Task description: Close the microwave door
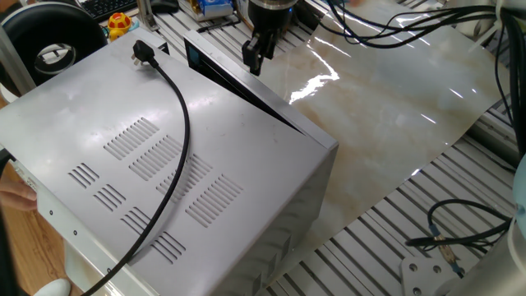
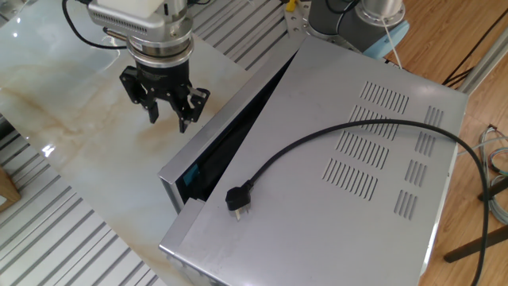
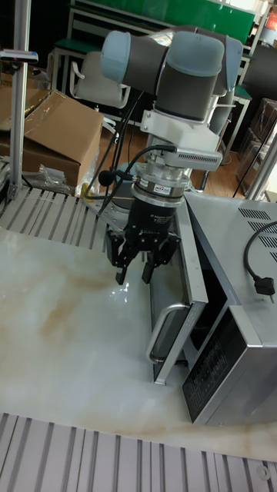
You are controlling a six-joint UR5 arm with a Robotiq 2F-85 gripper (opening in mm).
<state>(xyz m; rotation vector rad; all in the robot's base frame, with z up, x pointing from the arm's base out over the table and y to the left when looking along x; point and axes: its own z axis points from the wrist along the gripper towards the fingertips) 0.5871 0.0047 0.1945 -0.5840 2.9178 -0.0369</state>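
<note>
The microwave (image 1: pixel 164 181) (image 2: pixel 341 214) (image 3: pixel 231 354) is a big silver-grey box with vent slots and a black cord lying on top. Its door (image 1: pixel 246 86) (image 2: pixel 208 135) (image 3: pixel 171 330) stands ajar at a narrow angle, with dark glass showing in the gap and its handle facing the marble sheet. My gripper (image 1: pixel 255 56) (image 2: pixel 168 114) (image 3: pixel 133 275) hangs open just outside the door's outer face, a short way off it, with nothing between its fingers (image 2: pixel 152 111).
A glossy marble-patterned sheet (image 1: pixel 386 107) (image 2: pixel 71 103) covers the slatted aluminium table in front of the door. Loose cables (image 1: pixel 460 230) lie at the table's edge. A cardboard box (image 3: pixel 54 131) and a chair stand behind the arm.
</note>
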